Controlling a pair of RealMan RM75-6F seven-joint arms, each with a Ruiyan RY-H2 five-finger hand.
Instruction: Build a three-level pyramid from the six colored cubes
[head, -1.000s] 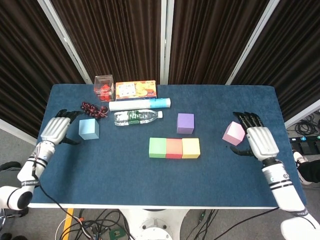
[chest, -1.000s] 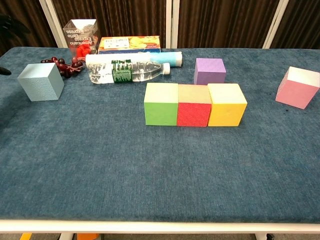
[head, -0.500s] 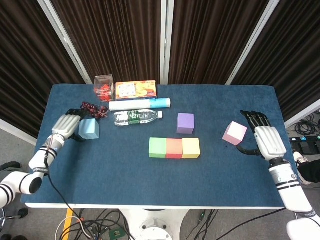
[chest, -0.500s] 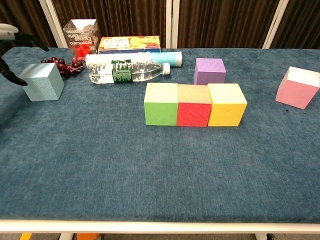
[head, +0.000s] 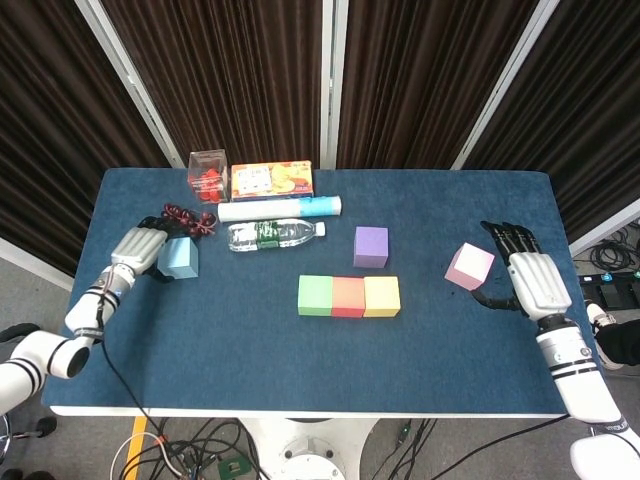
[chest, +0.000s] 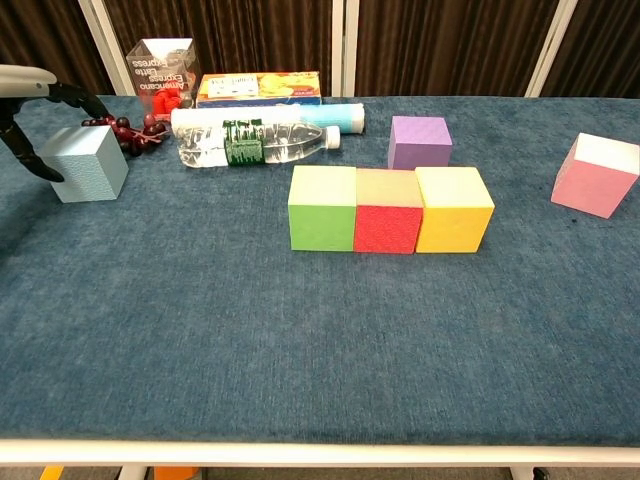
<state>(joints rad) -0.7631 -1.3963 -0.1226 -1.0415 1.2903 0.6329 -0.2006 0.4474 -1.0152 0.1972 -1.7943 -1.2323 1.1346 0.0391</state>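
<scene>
item: base row, green cube (head: 315, 295), red cube (head: 348, 296), yellow cube (head: 382, 296), touching in line, mid counter (head: 250, 360). purple cube (head: 371, 246) just behind row.

we log blue cube (head: 180, 258) far left, left hand (head: 138, 250) wrapped on its outer side, fingers behind it, thumb at front face; lift not yet seen.

pink cube (head: 469, 266) tilted, just inward of right hand (head: 525, 278); fingers spread, holding nothing.

we judge blue cube's route runs rightward to row.

We reach our left hand (head: 140, 248) in from the table's left, fingers curled. Our right hand (head: 527, 280) hovers spread, palm down.
</scene>
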